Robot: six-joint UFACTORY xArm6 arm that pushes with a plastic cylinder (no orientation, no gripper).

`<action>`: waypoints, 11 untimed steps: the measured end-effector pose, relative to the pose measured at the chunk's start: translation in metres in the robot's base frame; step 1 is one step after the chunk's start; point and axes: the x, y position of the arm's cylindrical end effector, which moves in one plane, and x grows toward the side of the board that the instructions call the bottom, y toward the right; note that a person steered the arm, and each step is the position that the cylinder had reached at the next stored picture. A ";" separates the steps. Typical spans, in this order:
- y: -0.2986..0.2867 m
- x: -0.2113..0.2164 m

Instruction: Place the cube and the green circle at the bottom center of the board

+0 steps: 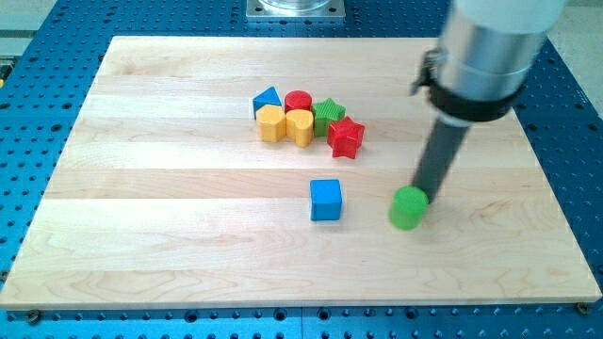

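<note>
The blue cube (326, 200) sits on the wooden board (170, 226) a little below its middle. The green circle (408, 207), a short cylinder, stands to the cube's right with a gap between them. My tip (424, 195) is at the green circle's upper right edge, touching it or nearly so. The dark rod rises from there toward the view's top right into the grey arm body.
A cluster of blocks lies above the cube: a blue triangle (267, 98), a red cylinder (299, 100), a green star (328, 115), a yellow hexagon (271, 123), a yellow heart (300, 126) and a red star (346, 137).
</note>
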 end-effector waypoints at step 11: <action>-0.035 0.052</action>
